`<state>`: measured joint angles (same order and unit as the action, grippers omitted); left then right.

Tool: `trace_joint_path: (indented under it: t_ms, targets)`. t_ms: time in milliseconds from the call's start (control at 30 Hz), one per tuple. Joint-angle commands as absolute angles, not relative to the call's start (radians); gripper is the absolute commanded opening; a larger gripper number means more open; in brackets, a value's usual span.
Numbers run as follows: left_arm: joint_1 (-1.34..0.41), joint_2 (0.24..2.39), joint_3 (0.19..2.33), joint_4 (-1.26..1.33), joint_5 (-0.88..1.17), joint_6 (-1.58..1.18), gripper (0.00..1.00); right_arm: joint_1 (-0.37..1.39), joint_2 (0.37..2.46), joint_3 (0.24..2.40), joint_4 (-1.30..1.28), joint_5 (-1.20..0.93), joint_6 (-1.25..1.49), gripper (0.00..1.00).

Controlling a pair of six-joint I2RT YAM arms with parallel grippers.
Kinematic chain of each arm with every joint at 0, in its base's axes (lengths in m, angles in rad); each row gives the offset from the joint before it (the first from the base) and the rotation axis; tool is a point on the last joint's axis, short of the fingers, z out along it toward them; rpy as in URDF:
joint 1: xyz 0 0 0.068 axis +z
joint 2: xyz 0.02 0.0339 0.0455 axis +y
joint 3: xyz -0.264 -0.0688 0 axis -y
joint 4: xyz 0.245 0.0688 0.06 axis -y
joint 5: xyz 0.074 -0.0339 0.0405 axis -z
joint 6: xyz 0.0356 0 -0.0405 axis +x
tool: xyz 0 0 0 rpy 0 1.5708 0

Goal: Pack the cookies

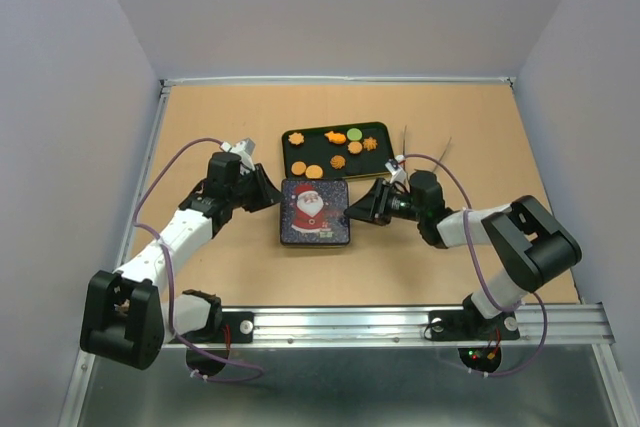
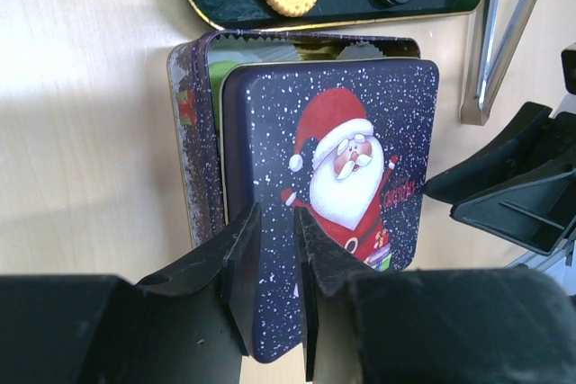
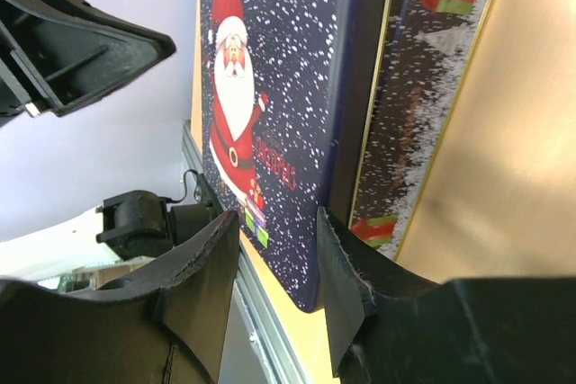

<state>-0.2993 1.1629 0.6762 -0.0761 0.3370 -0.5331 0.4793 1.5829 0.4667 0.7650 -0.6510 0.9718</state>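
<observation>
- A metal rail crosses the bottom of the top view and carries both arm bases. The arms reach up the frame and inward over the tan table.
- At mid-frame lies a square tin. Its dark blue Santa lid sits on top, not seated square. In the left wrist view the lid is shifted toward the right of the picture, and a strip of the tin's green inside shows along its left and top edges.
- The left gripper is at the tin's left edge. In its own view its fingers stand close together with a narrow slit between them, over the lid's near edge. The lid's face shows in the slit, with a bit of the table below it. I cannot tell whether they pinch anything.
- The right gripper is at the tin's right edge. Its fingers stand moderately apart and straddle the lid's near corner, one on the picture side and one on the rim side. Whether they press on it cannot be told.
- Just above the tin in the frame, close beside it, is a dark tray. All the cookies in view lie loose on it: orange rounds and stars, and one green round.
- Metal tongs lie on the table right of the tray.
</observation>
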Motion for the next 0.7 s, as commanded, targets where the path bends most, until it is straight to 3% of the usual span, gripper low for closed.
trace_joint_path:
  t_ms: [0, 667]
  targets:
    - [-0.298, 1.106, 0.629, -0.049, 0.354, -0.538, 0.32, 0.499, 1.571, 0.535, 0.785, -0.634, 0.988, 0.45]
    - [-0.314, 1.232, 0.624, -0.005, 0.328, -0.546, 0.31, 0.503, 1.641, 0.620, 0.785, -0.630, 0.986, 0.44]
